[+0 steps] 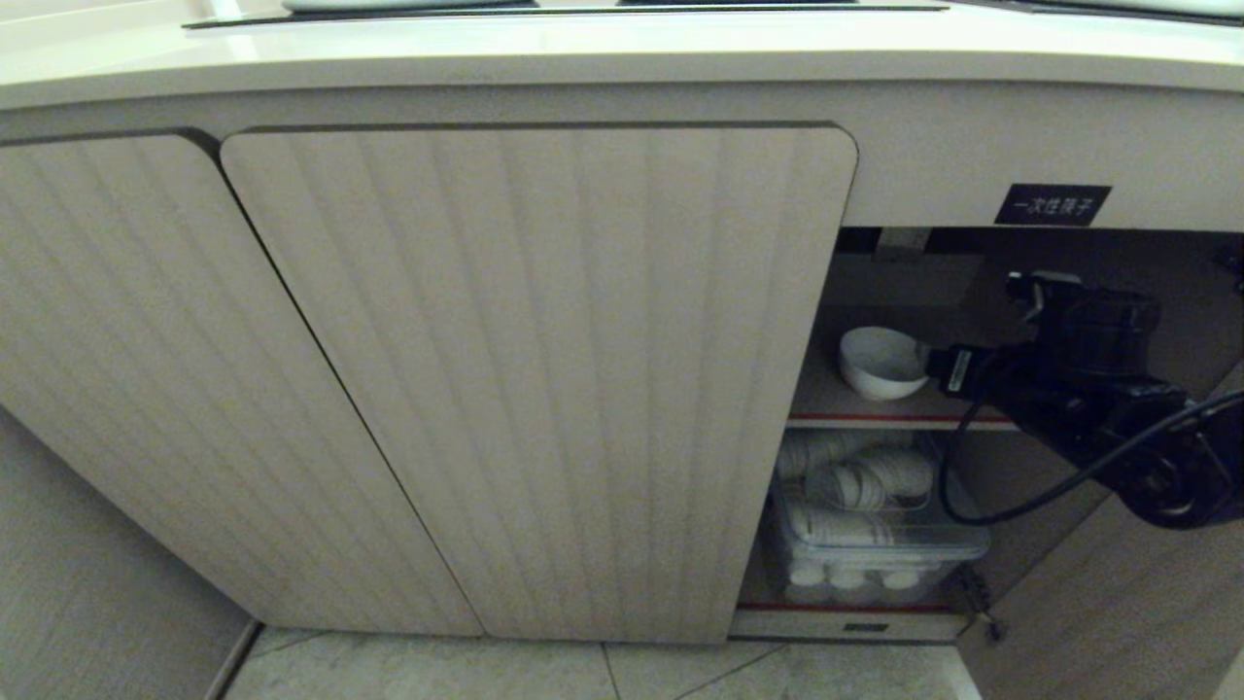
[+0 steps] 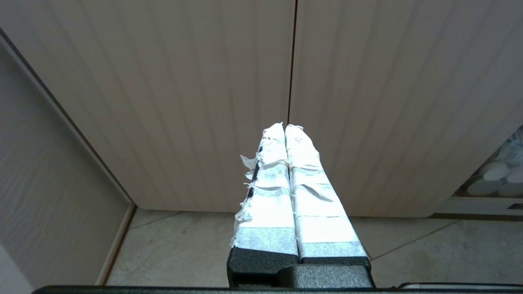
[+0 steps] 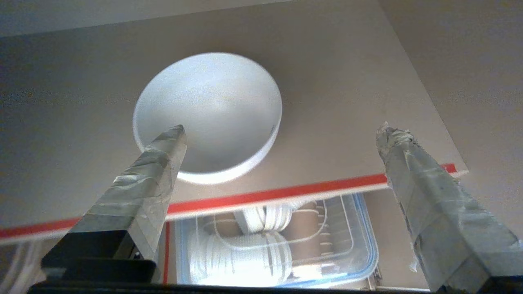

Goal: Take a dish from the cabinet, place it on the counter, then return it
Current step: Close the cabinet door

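Note:
The cabinet (image 1: pixel 535 369) has its right-hand compartment open. On the red-edged upper shelf (image 3: pixel 286 192) the dish (image 1: pixel 880 362), a small white bowl, stands upright. My right arm (image 1: pixel 1088 379) reaches into the compartment from the right. My right gripper (image 3: pixel 282 130) is open wide, just in front of the dish (image 3: pixel 212 106) and slightly above the shelf. One finger (image 3: pixel 163 163) overlaps the dish's near rim; the other stands well off to its side. Nothing is held. My left gripper (image 2: pixel 284 127) is shut and empty, facing the closed doors low over the floor. The counter (image 1: pixel 583 49) runs above.
Below the shelf a clear plastic bin (image 1: pixel 875 544) holds stacked white paper cups (image 3: pixel 229 257). A black label (image 1: pixel 1053 205) sits above the opening. The opened door (image 1: pixel 1118 603) stands at the lower right. A black cooktop panel (image 1: pixel 564 10) lies in the counter. Pale floor tiles (image 1: pixel 583 671) lie below.

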Robot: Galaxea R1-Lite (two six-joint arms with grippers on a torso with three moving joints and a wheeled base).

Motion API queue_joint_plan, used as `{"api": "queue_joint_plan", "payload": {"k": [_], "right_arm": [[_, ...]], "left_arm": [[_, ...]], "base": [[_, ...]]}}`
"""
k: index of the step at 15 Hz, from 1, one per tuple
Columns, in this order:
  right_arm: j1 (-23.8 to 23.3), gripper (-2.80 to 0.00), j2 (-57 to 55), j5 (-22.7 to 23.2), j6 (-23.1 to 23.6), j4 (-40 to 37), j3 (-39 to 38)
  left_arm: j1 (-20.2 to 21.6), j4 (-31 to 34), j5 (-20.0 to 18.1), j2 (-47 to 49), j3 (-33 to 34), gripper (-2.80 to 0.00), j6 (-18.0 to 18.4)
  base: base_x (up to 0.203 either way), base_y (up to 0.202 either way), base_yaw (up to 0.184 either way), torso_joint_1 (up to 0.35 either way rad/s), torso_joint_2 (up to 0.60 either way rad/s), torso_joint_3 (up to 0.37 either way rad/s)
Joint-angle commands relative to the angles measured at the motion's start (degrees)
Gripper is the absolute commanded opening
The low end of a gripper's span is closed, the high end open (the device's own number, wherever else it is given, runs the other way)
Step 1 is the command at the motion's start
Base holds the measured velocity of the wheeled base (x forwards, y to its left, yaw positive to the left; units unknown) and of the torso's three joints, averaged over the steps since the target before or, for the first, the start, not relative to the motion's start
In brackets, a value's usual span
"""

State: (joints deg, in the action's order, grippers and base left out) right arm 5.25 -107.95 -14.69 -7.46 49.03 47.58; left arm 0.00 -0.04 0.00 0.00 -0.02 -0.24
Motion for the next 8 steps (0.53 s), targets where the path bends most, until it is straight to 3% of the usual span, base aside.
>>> {"api": "queue_joint_plan", "payload": {"k": [1, 5, 8], "right_arm": [[-0.06, 0.0, 2.58, 0.64, -0.1, 0.08, -1.69], [0.25, 0.0, 6.05, 4.44, -0.01, -0.16, -5.35], [0.28, 0.0, 7.16, 4.74, 1.18, -0.01, -8.02]], "left_arm": [[0.0, -0.04, 0.0, 0.0, 0.02, -2.8, -0.02], [0.0, -0.04, 0.0, 0.0, 0.02, -2.8, -0.02], [0.0, -0.01, 0.0, 0.0, 0.02, -2.8, -0.02]], "base": [[0.0, 0.0, 0.0, 0.0, 0.0, 0.0], [0.0, 0.0, 0.0, 0.0, 0.0, 0.0], [0.0, 0.0, 0.0, 0.0, 0.0, 0.0]]}}
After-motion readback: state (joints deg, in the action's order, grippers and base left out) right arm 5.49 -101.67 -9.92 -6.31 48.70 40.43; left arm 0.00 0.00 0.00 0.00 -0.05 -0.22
